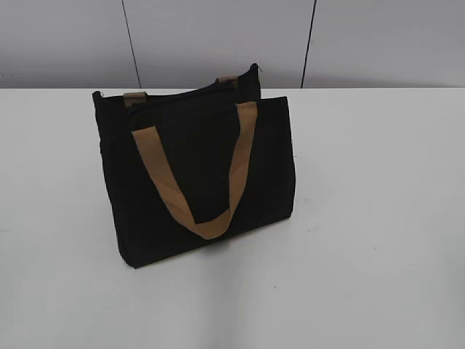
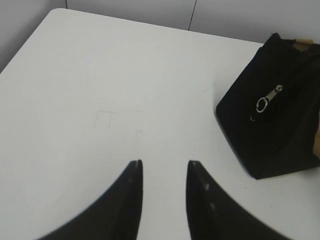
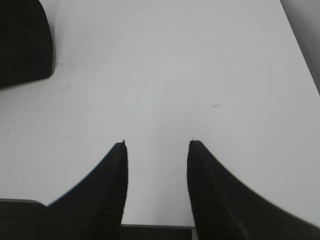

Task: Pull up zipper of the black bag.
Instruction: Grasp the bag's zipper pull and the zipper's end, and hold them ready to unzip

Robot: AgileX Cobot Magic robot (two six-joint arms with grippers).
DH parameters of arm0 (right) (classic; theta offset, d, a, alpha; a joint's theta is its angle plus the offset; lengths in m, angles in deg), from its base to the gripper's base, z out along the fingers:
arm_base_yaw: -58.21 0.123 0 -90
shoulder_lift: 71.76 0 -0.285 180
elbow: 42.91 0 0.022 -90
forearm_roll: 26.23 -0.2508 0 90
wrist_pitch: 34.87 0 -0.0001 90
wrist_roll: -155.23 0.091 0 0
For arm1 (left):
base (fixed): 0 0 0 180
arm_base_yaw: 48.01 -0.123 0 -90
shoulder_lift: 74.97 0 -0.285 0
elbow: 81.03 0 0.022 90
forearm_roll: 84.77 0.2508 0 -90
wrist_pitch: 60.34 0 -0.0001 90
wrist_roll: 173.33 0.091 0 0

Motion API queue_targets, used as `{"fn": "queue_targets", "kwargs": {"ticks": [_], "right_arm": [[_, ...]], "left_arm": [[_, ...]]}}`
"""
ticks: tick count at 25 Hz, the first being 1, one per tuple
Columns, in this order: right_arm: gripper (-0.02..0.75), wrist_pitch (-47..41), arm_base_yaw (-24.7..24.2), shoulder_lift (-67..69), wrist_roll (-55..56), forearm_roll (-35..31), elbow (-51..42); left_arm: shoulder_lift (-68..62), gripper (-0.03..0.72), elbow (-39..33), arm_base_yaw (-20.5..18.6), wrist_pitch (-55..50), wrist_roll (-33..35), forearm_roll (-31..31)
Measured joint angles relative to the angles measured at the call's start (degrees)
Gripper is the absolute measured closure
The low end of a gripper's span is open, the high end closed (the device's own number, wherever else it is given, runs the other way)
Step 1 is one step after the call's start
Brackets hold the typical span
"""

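**Bag upright, both claws clear of it**

Boxy black fabric bag (image 1: 196,174) with tan webbing strap handles (image 1: 200,171) stands upright mid-way across the white table (image 1: 378,240). Silver metal zipper pull with ring (image 2: 267,98) hangs on the bag's end panel, seen from the left wrist. Left gripper (image 2: 164,167) hovers over bare table, fingers spread, empty, apart from bag. Right gripper (image 3: 157,146) likewise parted, holding nothing.

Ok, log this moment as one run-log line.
stage: pre-contact | left gripper: open, clear of black bag | right gripper: open, over white table | zipper pull tab: ungrasped
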Motion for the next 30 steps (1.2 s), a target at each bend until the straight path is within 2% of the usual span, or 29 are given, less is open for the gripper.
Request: {"fn": "queue_targets", "kwargs": {"ticks": [20,25,30], "right_arm": [[0.426,0.0,0.0,0.0,0.0,0.0,0.0],[0.426,0.0,0.0,0.0,0.0,0.0,0.0],[0.426,0.0,0.0,0.0,0.0,0.0,0.0]], "left_arm": [[-0.99,0.444,0.25,0.0,0.81,1.37,0.0],[-6.5,0.386,2.37,0.0,11.08,8.87,-2.91],[-15.27,0.367,2.44,0.0,24.98,10.74,-4.82]]}}
